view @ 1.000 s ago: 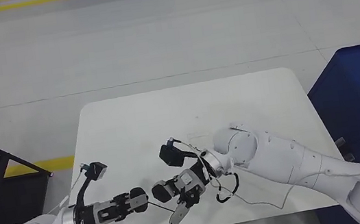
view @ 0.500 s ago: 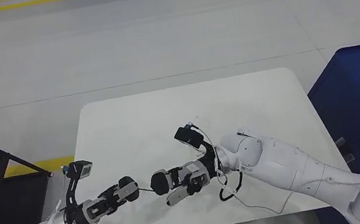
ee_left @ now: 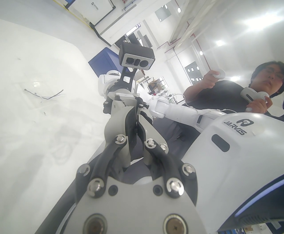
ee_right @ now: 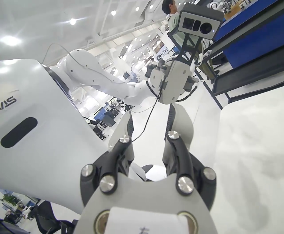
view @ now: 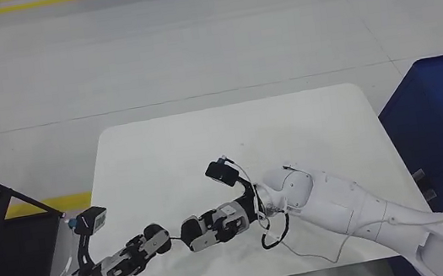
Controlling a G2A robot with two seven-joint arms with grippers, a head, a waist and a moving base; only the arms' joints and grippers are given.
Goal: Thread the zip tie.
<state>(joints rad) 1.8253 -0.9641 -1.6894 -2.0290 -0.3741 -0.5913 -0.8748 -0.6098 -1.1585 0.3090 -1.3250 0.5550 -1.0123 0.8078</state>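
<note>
I am working on the threading step itself. I am holding my two grippers tip to tip well above the near edge of the white table (view: 288, 128). The zip tie (view: 174, 239) is showing as a thin dark line across the small gap between them.

My left gripper (ee_left: 135, 114) is pressing its fingers together. I am judging that it is clamping one end of the zip tie, though the strap itself is hiding between the pads. My right gripper (ee_right: 153, 114) is standing with its fingers apart. A thin dark strand, which I am taking for the tie's free length, is running from the left gripper down past one of those fingers, and nothing is gripping it there. A few loose dark strands (ee_left: 47, 96) are lying farther out on the table, well apart from both grippers.

I cannot tell whether the tail is already sitting in the head, because that part is too small to make out. As I am reading it, the threading is not yet finished. The next move is calling for the right fingers to close on the free end, and then for a short, straight feed along the strap's own line. The left grip has to hold firm meanwhile, because the limp tail is likely to bend away from any sideways push.
</note>
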